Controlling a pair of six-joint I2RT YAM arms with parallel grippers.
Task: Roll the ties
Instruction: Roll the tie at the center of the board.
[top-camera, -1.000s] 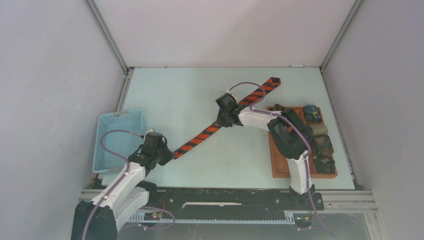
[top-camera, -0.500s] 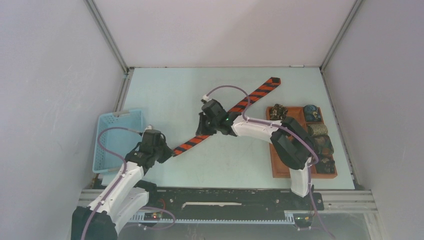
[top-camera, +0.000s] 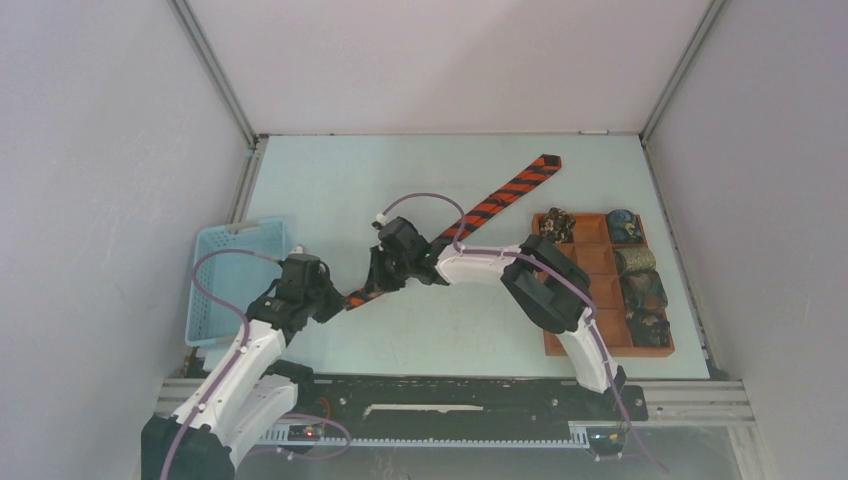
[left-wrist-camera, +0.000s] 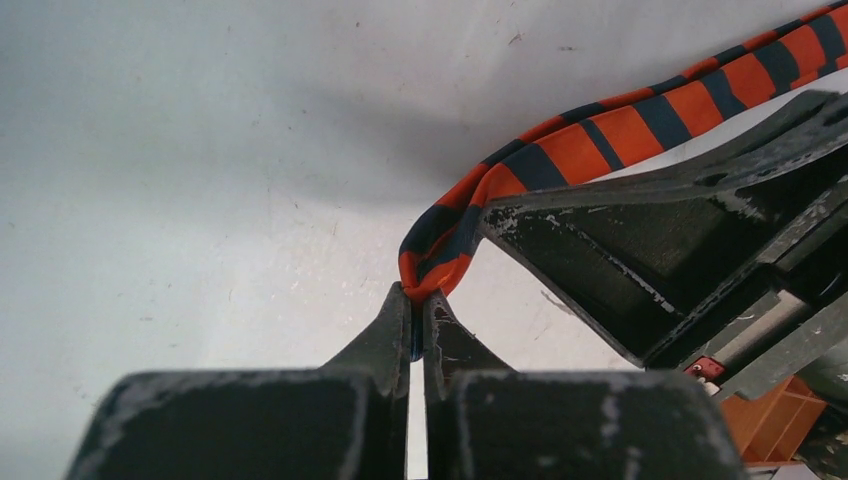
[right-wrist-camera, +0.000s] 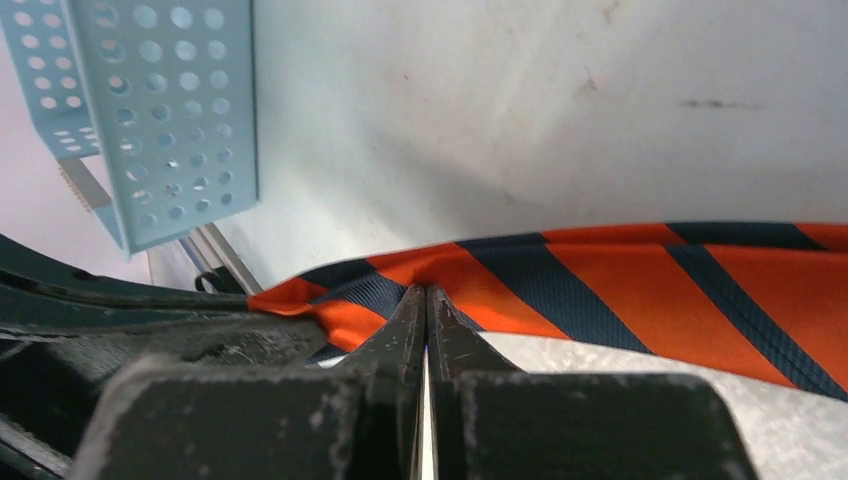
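Running away to the far right of the left gripper (left-wrist-camera: 417, 305), the striped tie (top-camera: 500, 198) is pinched at its folded near end by those closed jaws. The right gripper (right-wrist-camera: 427, 300) is shut just beside it, its tips touching the cloth; a grip there cannot be confirmed. Rolling would likely be led along that axis.

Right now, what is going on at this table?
Two robot arms are working on the striped tie. The left hand is shut on its near end, where the fabric folds over, and the right hand is shut on it just beside. The rest lies flat, running diagonally toward the far right. The brown tray holds rolled ties; a blue basket stands at the left.
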